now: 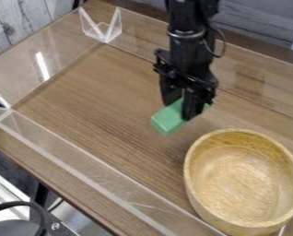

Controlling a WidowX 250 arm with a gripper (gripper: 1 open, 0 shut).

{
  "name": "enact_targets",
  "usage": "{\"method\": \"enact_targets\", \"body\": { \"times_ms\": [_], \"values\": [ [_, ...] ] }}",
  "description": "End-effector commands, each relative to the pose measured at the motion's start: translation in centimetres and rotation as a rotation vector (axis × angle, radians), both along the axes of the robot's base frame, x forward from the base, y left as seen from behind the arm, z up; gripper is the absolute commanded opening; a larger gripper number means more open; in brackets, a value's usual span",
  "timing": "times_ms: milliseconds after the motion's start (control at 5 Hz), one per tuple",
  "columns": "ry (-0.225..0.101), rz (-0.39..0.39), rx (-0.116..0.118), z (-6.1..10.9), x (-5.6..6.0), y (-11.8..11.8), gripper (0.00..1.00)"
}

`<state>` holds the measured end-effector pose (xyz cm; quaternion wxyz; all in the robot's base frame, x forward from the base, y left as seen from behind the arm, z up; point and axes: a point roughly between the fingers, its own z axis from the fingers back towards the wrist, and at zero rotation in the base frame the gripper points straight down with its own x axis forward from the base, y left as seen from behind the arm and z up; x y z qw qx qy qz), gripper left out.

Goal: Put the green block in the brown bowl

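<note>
A small mint green block (170, 120) hangs tilted above the wooden table, clamped at its upper end between the fingers of my black gripper (185, 109). The gripper points straight down, shut on the block. The brown bowl (245, 181), a wide round bowl of light wood with a thick rim, sits at the lower right with nothing inside. The block hangs just left of and above the bowl's far-left rim, apart from it.
Clear acrylic walls (57, 152) fence the wooden tabletop (87, 97) along the left and front edges. A small clear bracket (102, 27) stands at the back left. The arm (189, 23) rises from the gripper toward the top of the view.
</note>
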<state>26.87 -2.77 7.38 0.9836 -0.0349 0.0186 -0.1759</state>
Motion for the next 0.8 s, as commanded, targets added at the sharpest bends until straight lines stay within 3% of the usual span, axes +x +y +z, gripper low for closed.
{"method": "enact_targets", "body": {
  "times_ms": [0, 200, 600],
  "values": [
    [-0.066, -0.027, -0.014, 1.7, 0.0, -2.0, 0.00],
    [-0.064, -0.047, -0.019, 1.3, -0.4, -3.8, 0.00],
    [-0.068, -0.049, -0.025, 1.6, -0.6, -4.9, 0.00]
  ]
}}
